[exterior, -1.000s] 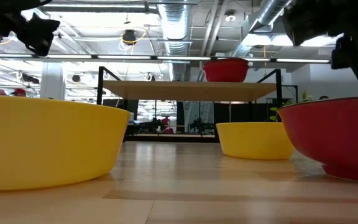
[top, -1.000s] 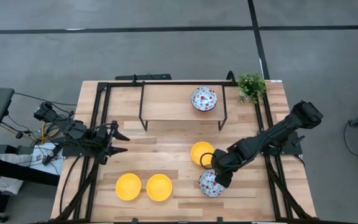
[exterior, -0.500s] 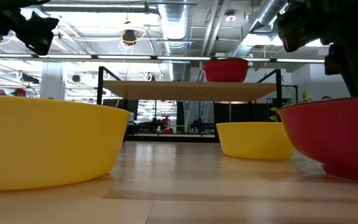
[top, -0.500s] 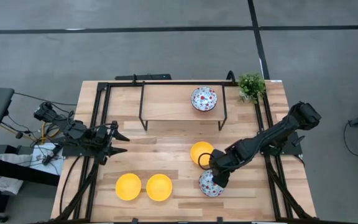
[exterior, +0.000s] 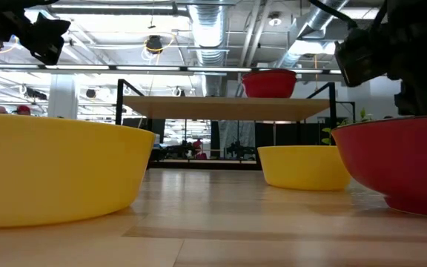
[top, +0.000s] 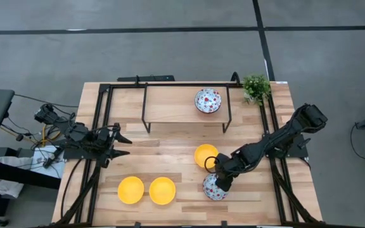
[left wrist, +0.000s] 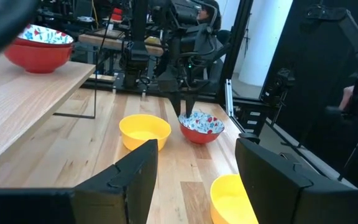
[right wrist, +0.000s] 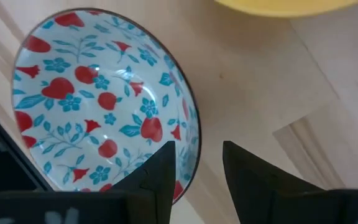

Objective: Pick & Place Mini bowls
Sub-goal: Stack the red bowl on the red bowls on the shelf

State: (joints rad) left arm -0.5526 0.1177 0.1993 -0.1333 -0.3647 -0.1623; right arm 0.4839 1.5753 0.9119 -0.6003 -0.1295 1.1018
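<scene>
We see the right end effector (top: pixel 220 183) low over the floral bowl (top: pixel 215 187) at the near right of the wooden surface (top: pixel 170 158). In the right wrist view its fingers (right wrist: pixel 160 171) straddle the bowl's rim, one inside and one outside, with a gap to the rim showing, so we call it parted around the rim, not yet clamped. That bowl sits upright on the surface, red outside, white inside with a red and blue flower print.

Just beside it, on the far-left side, sits a yellow bowl (top: pixel 206 156); we can't tell if the two touch. Two more yellow bowls (top: pixel 130 190) (top: pixel 162 190) sit side by side at the near left, very close together.

A second floral bowl (top: pixel 208 100) stands on the raised shelf (top: pixel 170 104) at the far side of the surface. A small green plant (top: pixel 256 87) is at the far right corner, just right of the shelf.

The left end effector (top: pixel 124 144) waits at the left edge of the surface, released, fingers partly open and holding nothing, well apart from all bowls. In the left wrist view we look past it across the surface to the right arm standing over the floral bowl.
</scene>
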